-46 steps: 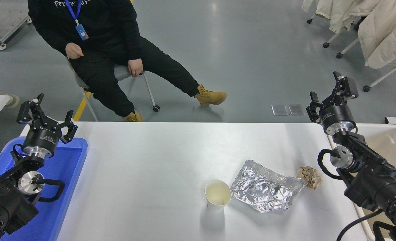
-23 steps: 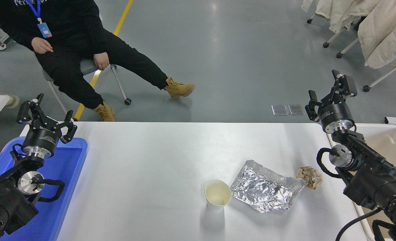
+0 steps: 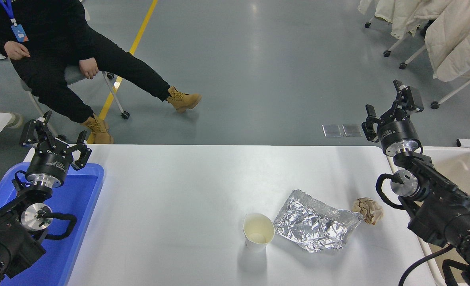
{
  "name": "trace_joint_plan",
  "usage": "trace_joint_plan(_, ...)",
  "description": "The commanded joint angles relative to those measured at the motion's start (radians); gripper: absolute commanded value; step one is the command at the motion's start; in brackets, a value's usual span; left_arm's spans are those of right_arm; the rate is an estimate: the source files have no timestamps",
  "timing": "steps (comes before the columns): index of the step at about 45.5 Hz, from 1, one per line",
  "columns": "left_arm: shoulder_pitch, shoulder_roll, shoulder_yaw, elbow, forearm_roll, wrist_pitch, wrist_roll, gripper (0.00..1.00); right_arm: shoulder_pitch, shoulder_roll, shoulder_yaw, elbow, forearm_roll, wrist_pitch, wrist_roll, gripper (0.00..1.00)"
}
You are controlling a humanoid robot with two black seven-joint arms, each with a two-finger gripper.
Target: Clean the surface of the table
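Observation:
The white table surface (image 3: 179,190) fills the lower part of the head view. On it stand an empty white paper cup (image 3: 258,231), a crumpled sheet of silver foil (image 3: 316,221) just right of the cup, and a brown crumpled paper ball (image 3: 368,210) at the foil's right end. My right gripper (image 3: 389,107) is open and empty, raised beyond the table's far right corner, well behind the paper ball. My left gripper (image 3: 54,133) is open and empty, parked at the table's far left corner above the blue tray.
A blue plastic tray (image 3: 74,222) lies at the table's left edge under my left arm. A beige bin (image 3: 463,169) stands off the right edge. A person (image 3: 56,47) sits on a wheeled chair at the upper left. Chairs with pale coats (image 3: 453,31) stand at the upper right.
The seated person has rolled leftward on the chair, away from the table's middle. My right gripper has shifted slightly up and left. The things on the table have not moved.

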Motion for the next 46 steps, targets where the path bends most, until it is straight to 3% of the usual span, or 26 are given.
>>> trace_joint_plan(1, 0.0, 0.0, 0.0, 0.0, 0.0, 0.0, 0.0, 1.0, -0.023, 0.001, 0.013, 0.011, 0.001, 0.011, 0.001, 1.0)
trace_joint_plan(13, -0.002, 0.0, 0.0, -0.002, 0.0, 0.0, 0.0, 1.0, -0.011, 0.004, -0.016, 0.005, -0.005, 0.005, -0.005, 1.0)
trace_joint_plan(23, -0.002, 0.0, 0.0, -0.002, 0.0, -0.002, 0.0, 1.0, 0.031, -0.037, -0.258, 0.033, -0.013, -0.006, -0.025, 1.0)
trace_joint_plan(32, -0.002, 0.0, 0.0, 0.0, 0.0, -0.002, 0.0, 1.0, 0.026, -0.207, -0.329, 0.321, -0.071, -0.059, -0.188, 1.0)
trace_joint_plan(46, -0.002, 0.0, 0.0, -0.002, 0.0, -0.002, 0.0, 1.0, 0.029, -0.423, -0.41, 0.755, -0.568, -0.09, -0.456, 1.0)
